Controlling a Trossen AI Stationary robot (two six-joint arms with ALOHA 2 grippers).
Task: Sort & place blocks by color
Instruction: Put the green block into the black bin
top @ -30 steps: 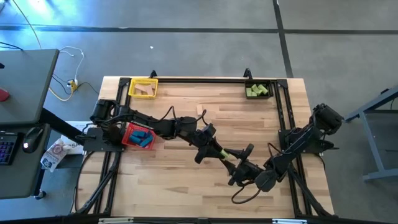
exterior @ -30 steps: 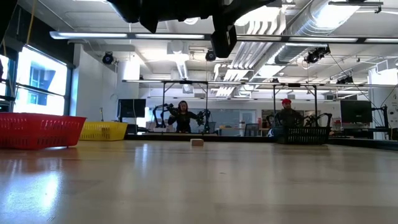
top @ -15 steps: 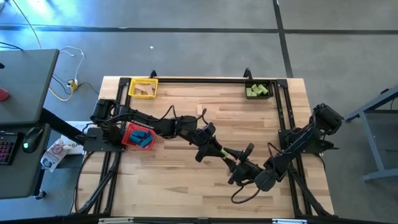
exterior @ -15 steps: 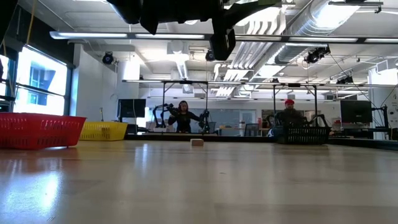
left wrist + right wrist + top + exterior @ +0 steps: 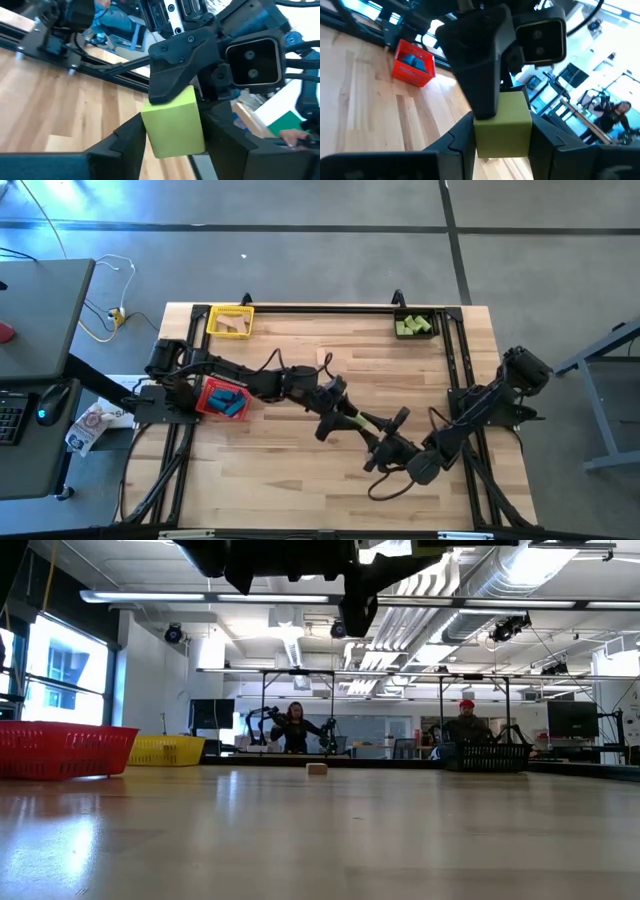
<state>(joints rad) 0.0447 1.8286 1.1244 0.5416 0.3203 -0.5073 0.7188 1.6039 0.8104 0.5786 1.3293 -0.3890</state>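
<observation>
Since the earlier frame the right gripper [image 5: 372, 448] has edged slightly toward the table's middle, closing up on the left gripper [image 5: 345, 418], while everything else on the table lies as it did. Both meet over the pale, straight-grained wooden table [image 5: 300, 470] around one light green bar [image 5: 174, 122], a smooth-faced, square-ended wooden piece. In the left wrist view the left gripper's dark fingers [image 5: 127, 137] are letting go of its sides, and a matte black finger of the other arm lies across its far end. In the right wrist view the right gripper's fingers [image 5: 460, 135] are clamped on its flanks (so only the right gripper appears closed on the piece, held clear of the tabletop).

A single tan block [image 5: 323, 361] sits alone on the table toward the far edge, also seen in the low view [image 5: 317, 768]. Blue blocks [image 5: 230, 400] fill the red mesh bin [image 5: 207, 389] at the left, green blocks [image 5: 413, 326] lie in the black bin [image 5: 399, 318] at the far right corner, and tan pieces [image 5: 234, 326] rest in the yellow bin [image 5: 214, 315].
</observation>
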